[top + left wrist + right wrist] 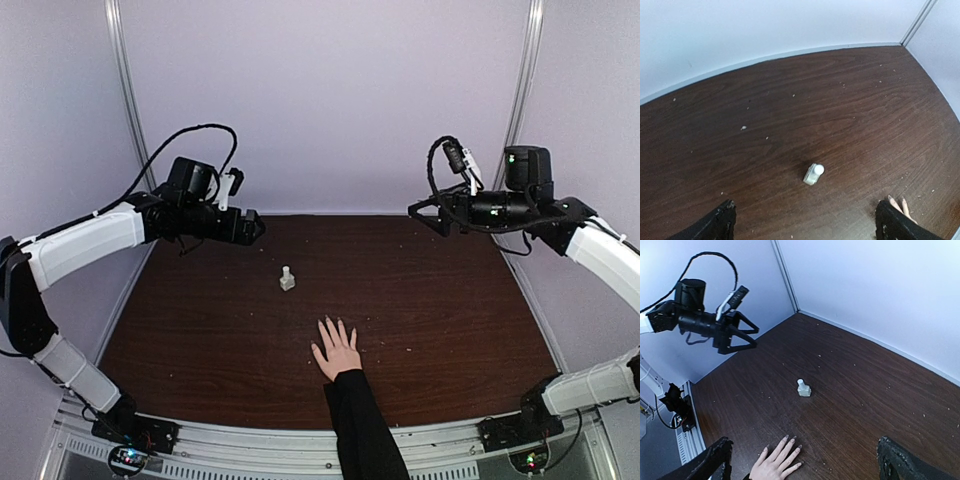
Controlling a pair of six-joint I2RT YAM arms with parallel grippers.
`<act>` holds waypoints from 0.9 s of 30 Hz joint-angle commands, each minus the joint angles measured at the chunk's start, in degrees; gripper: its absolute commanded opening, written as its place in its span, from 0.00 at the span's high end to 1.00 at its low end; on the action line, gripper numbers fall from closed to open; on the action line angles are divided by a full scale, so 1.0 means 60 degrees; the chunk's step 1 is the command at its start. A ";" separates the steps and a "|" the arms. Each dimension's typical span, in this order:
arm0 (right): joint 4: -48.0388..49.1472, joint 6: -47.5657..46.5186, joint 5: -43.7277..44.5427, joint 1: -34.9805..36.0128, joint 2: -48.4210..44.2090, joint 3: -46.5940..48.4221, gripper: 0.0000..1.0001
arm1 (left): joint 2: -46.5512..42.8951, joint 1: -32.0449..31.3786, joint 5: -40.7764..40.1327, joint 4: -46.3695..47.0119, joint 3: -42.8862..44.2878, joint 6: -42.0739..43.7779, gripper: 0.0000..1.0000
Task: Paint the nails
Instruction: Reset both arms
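Note:
A light-skinned hand [337, 352] with a black sleeve lies flat on the dark wooden table [450, 300], fingers spread and pointing away from the arm bases. Its nails [793, 439] look long and greyish in the right wrist view. A small clear bottle [287, 279] with a white cap stands upright beyond the fingertips. My left gripper [256, 227] hovers open high over the back left, with the bottle [814, 174] below it. My right gripper [414, 215] hangs open at the back right, to the right of the hand [774, 464] and the bottle [803, 388]. Neither gripper holds anything.
White walls with metal corner posts [125, 80] close in the table's back and sides. Small pale crumbs [743, 128] dot the wood. The left arm [705, 322] with its cable loop shows across the table in the right wrist view.

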 commanded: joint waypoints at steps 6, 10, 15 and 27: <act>0.1267 0.1537 0.0592 -0.0700 -0.0711 -0.2341 0.00 | -0.1419 0.0151 -0.1113 -0.1500 -0.1845 -0.1214 0.02; 0.1911 0.1882 0.0981 -0.0709 -0.0929 -0.3508 0.00 | -0.1635 0.0151 -0.1223 -0.1224 -0.2703 -0.1440 0.02; 0.2894 0.2184 0.1365 -0.0699 -0.1246 -0.4943 0.00 | -0.1701 0.0151 -0.1273 -0.0697 -0.3476 -0.1636 0.02; 0.3230 0.1959 0.1797 -0.0709 -0.1427 -0.5858 0.00 | -0.1441 0.0151 -0.1391 -0.0214 -0.3912 -0.2076 0.02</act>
